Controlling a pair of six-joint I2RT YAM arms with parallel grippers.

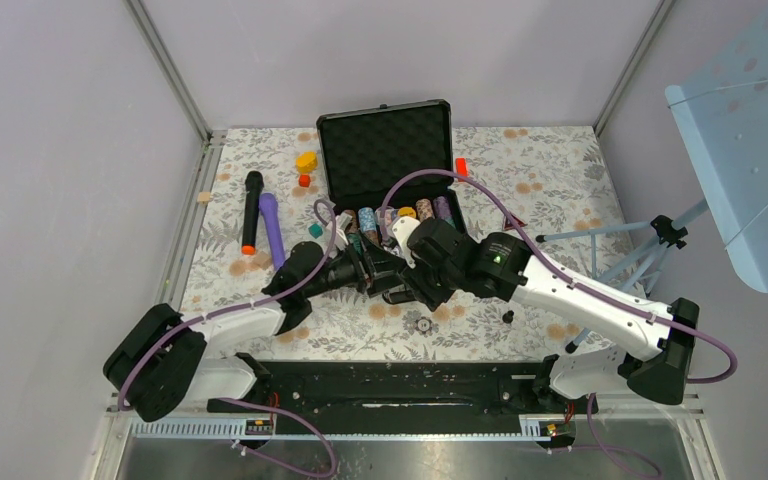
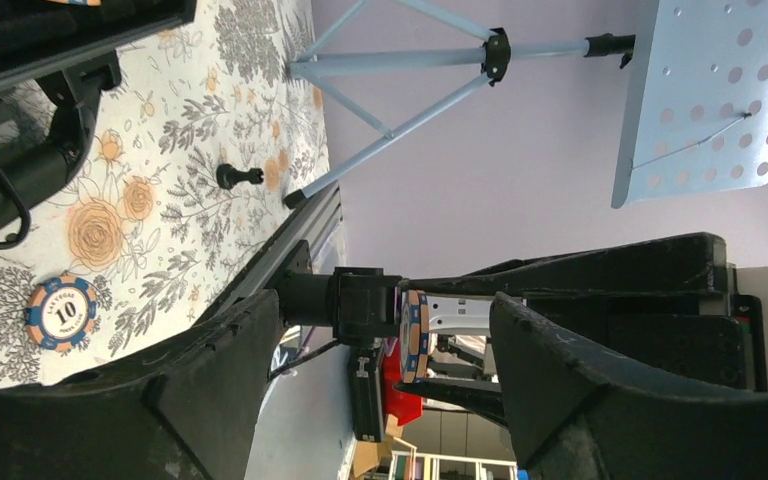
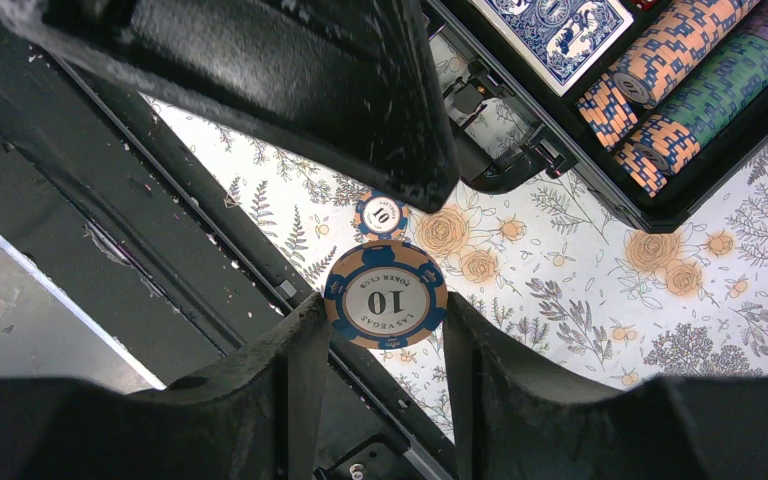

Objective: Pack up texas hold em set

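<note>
The black case lies open at the back middle, with its foam lid raised. Rows of striped chips and a blue card deck fill its tray. My right gripper is shut on the rim of a blue-and-orange "10" poker chip and holds it above the table. My left gripper is open, a finger on each side of that chip, which is seen edge-on, and neither touches it. A second "10" chip lies flat on the flowered cloth in front of the case.
A black microphone and a purple cylinder lie left of the case, with yellow, red and teal blocks nearby. A small black peg stands front right. A light-blue music stand rises at the right.
</note>
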